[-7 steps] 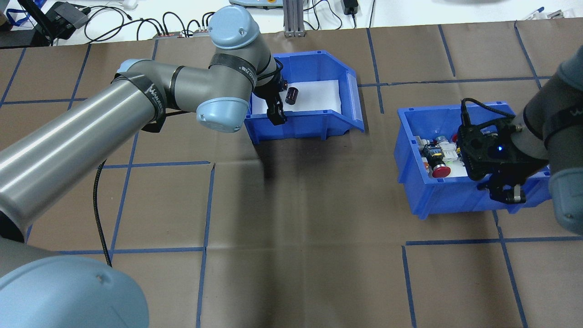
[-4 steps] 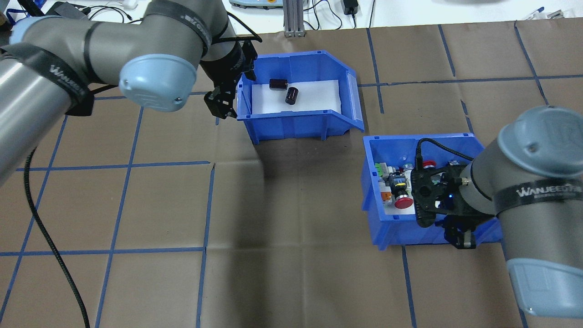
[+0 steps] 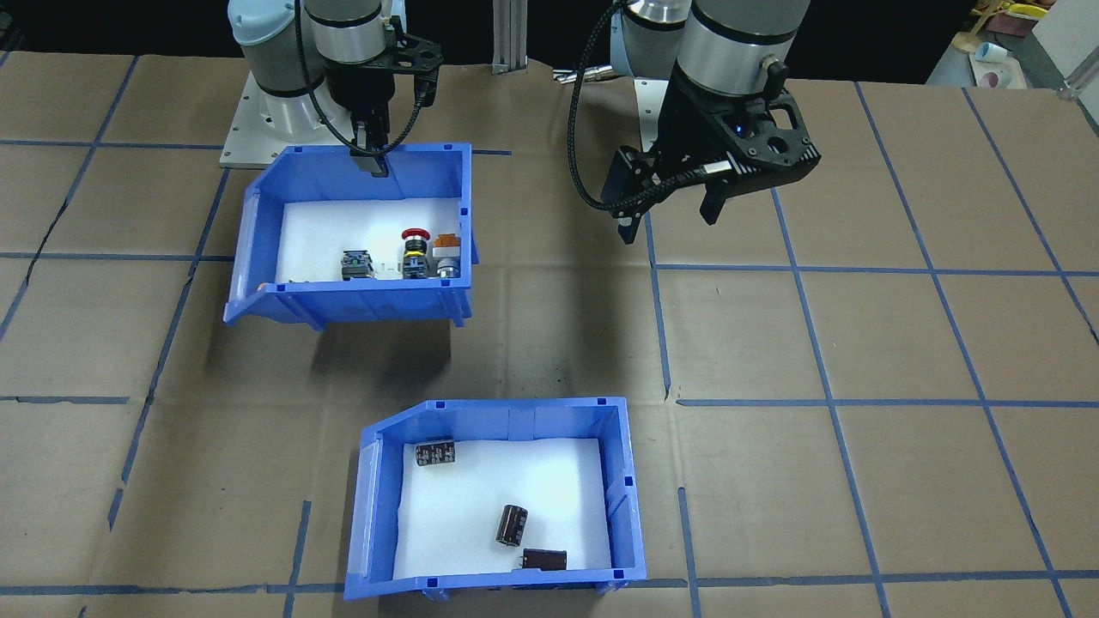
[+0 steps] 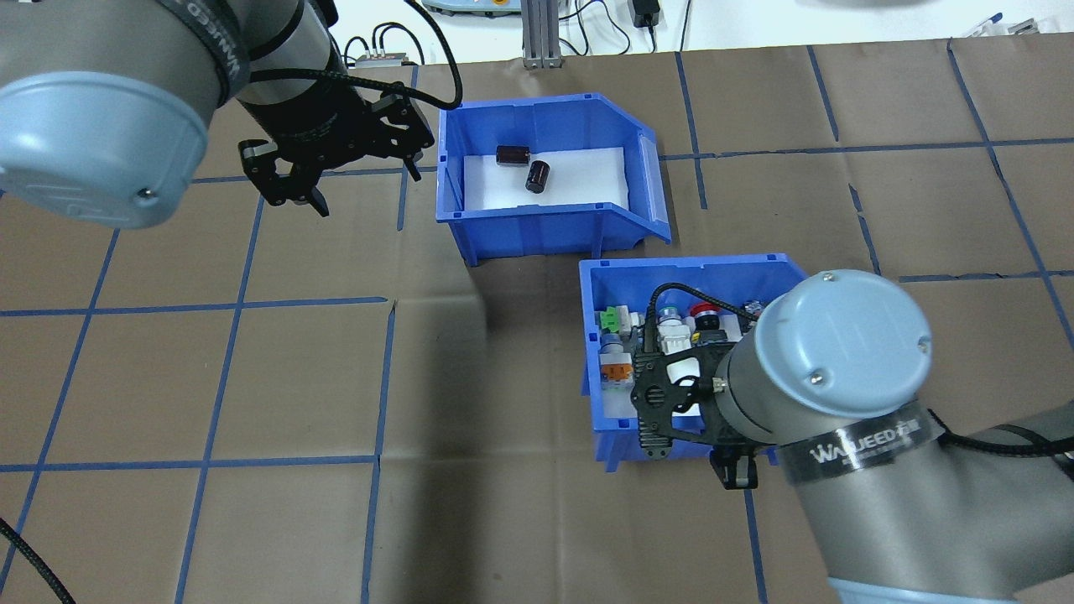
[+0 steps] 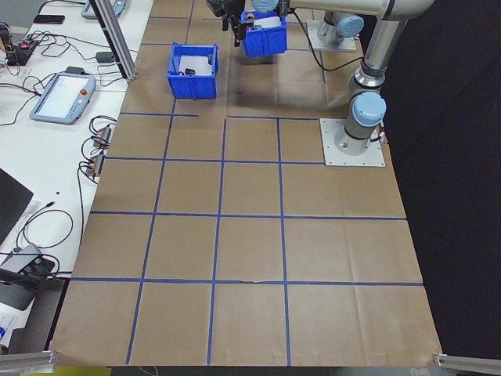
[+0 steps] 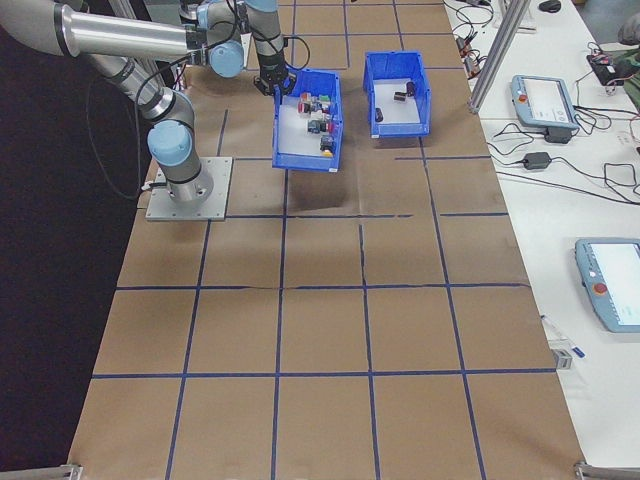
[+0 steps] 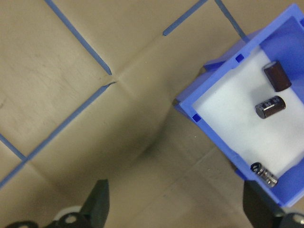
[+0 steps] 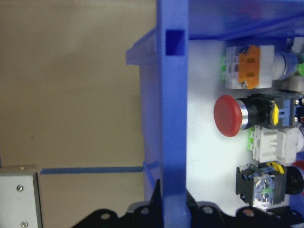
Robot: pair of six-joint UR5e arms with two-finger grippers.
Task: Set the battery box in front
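On the far side of the table from the robot, the battery box [image 3: 494, 506] rests on the brown paper covering, its sloped cut-away end toward the robot's right; three dark cells [image 3: 512, 524] lie loose on its white foam floor, two close together and one apart in a corner. The left gripper [image 3: 668, 212] hangs over bare table well clear of this bin, its fingers [image 4: 289, 186] spread apart with nothing between them. Nearer the robot's base, the second blue bin [image 3: 352, 236], which holds a red push-button [image 8: 229, 115] and other switches, is pinched at its rear wall by the right gripper [image 3: 374, 161], whose fingers are closed on that rim. In the front-facing view a shadow [image 3: 378, 348] falls on the table below this bin.
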